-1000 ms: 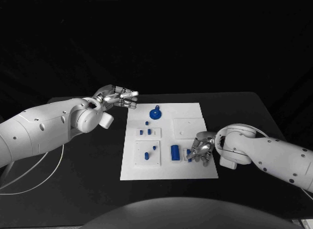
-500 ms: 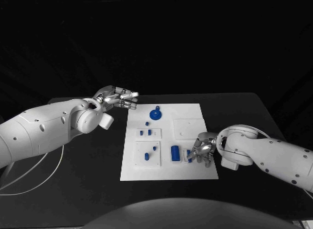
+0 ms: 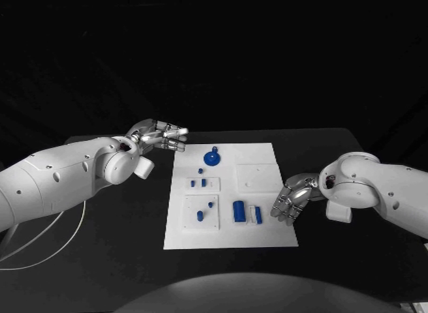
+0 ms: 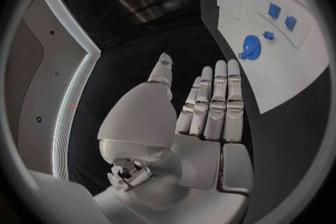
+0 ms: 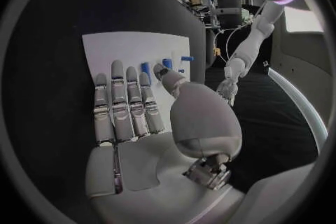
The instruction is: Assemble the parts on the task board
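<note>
On the near half of the white task board (image 3: pixel 231 195), a long blue part (image 3: pixel 239 209) and a slimmer blue part (image 3: pixel 258 214) lie side by side, their long axes running from the near edge toward the far one. The robot's right hand (image 3: pixel 294 199) hangs over the board's right edge just beside that pair, fingers extended side by side and holding nothing, with the slimmer part the closer of the two and lying toward the board's middle from the fingertips. To judge by position alone, this is the hand placed to take the next piece. Farther in, small blue pieces (image 3: pixel 201 182) sit in raised white blocks left of centre, and a round blue part (image 3: pixel 212 156) rests near the far edge. Beyond the board's far left corner, over the black tabletop (image 3: pixel 129 215), the left hand (image 3: pixel 160 137) hovers empty, fingers straight and together, well apart from the near pair.
</note>
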